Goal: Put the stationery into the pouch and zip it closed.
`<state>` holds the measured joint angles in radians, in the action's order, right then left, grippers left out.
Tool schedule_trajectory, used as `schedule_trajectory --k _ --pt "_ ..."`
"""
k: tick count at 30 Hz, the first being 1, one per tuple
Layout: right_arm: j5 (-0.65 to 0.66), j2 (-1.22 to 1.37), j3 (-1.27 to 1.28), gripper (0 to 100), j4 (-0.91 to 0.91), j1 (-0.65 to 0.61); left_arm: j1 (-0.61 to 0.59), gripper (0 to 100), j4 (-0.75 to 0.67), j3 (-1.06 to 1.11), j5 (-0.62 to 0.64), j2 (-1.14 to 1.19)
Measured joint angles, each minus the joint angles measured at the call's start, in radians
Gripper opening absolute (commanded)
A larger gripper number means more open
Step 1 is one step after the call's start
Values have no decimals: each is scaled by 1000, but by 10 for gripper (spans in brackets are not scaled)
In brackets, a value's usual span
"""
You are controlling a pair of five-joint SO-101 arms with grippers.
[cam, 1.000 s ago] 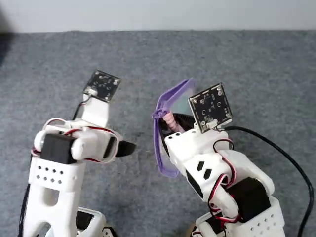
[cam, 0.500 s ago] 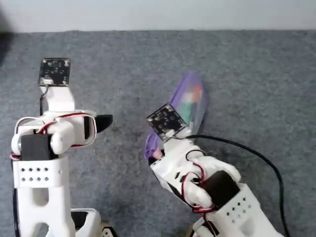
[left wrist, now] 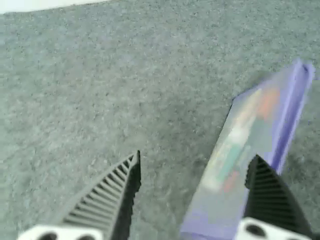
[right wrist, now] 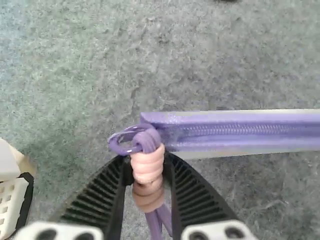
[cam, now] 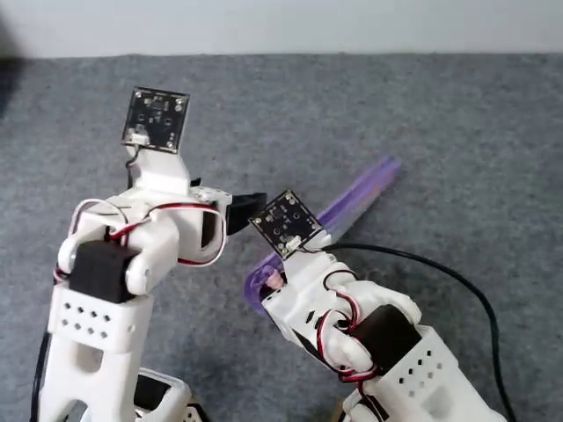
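left claw point(left wrist: 195, 164) back, perhaps over pouch point(left wrist: 260, 125)

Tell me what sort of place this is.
Most likely a tabletop robot test bench, not a home or shop: a white left arm and right arm with bare wiring and camera boards stand on a grey felt-like mat, a plain pale wall behind, a purple pouch as the prop.

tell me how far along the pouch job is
Done: stationery shows inside the pouch, and its zipper looks closed along the visible stretch. In hand: the right gripper is shut on the zipper pull. Remaining: probably just releasing it; the left gripper is open beside the pouch.
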<state>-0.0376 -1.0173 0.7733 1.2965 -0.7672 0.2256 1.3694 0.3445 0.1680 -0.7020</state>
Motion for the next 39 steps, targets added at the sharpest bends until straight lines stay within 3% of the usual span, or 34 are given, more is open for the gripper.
schedule_trajectory --k 13,22,31,35,39 --pt "0 0 0 7 0 3 66 327 -25 101 -20 9" --pt "3 0 -186 7 -80 176 -104 327 2 80 -20 9" --pt "244 20 -238 7 -391 242 -132 327 204 -201 -41 8" --pt "281 126 -296 7 -554 295 -132 327 282 -296 -41 8" --pt "287 247 -422 7 -560 305 -132 327 305 -302 -41 8"
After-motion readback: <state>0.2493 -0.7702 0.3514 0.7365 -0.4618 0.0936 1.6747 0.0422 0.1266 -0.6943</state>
